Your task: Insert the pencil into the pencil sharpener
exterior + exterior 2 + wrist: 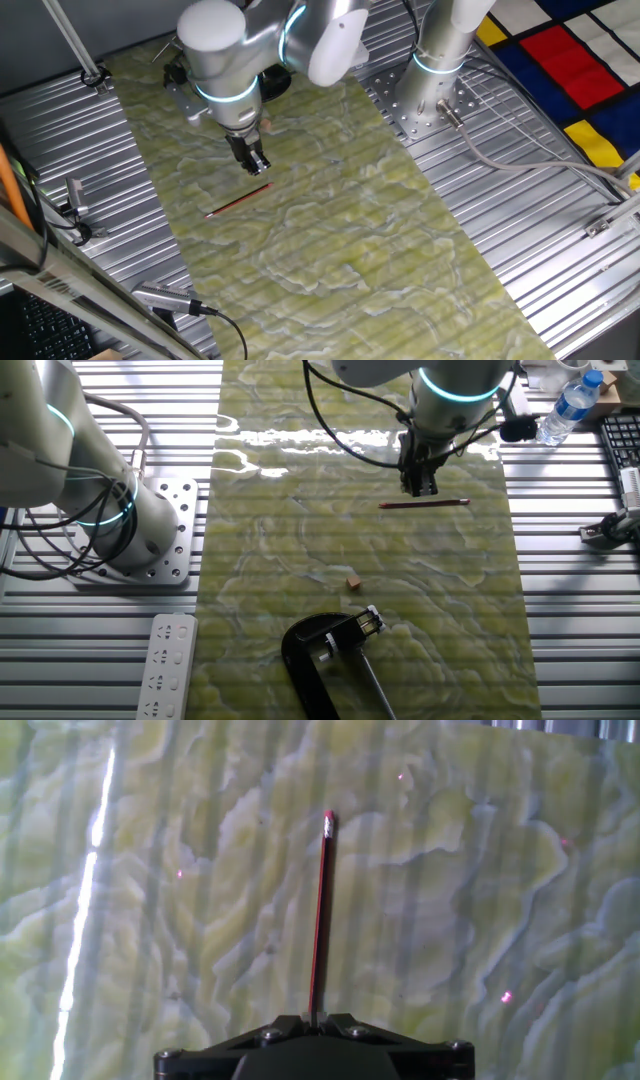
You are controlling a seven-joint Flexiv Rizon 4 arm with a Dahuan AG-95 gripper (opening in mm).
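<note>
Your end effector (257,164) hangs above the green marbled surface (340,250), pointing down just beside the pencil (239,203); in the other fixed view it (419,486) sits just above the pencil (424,504), near its middle. Your fingers are closed together, and the hand view shows only the dark base of the end effector at the bottom edge; nothing is visibly held. The pencil lies flat on the surface, and in the hand view it (319,915) runs straight away from the camera, its far end capped with a small pinkish tip. The sharpener (318,660) sits well apart from the pencil, at the near end of the surface in the other fixed view, a glossy black curved body with a metal clip-like part and a thin rod trailing from it. Between pencil and sharpener you have a small tan block (353,581) lying alone on the surface, roughly on the line between them. Off the surface, on the ribbed metal, you have a second arm's base (150,550), a white power strip (170,660), a water bottle (570,405) and a clamp (610,528). A bright glare streak crosses the surface in the hand view.
</note>
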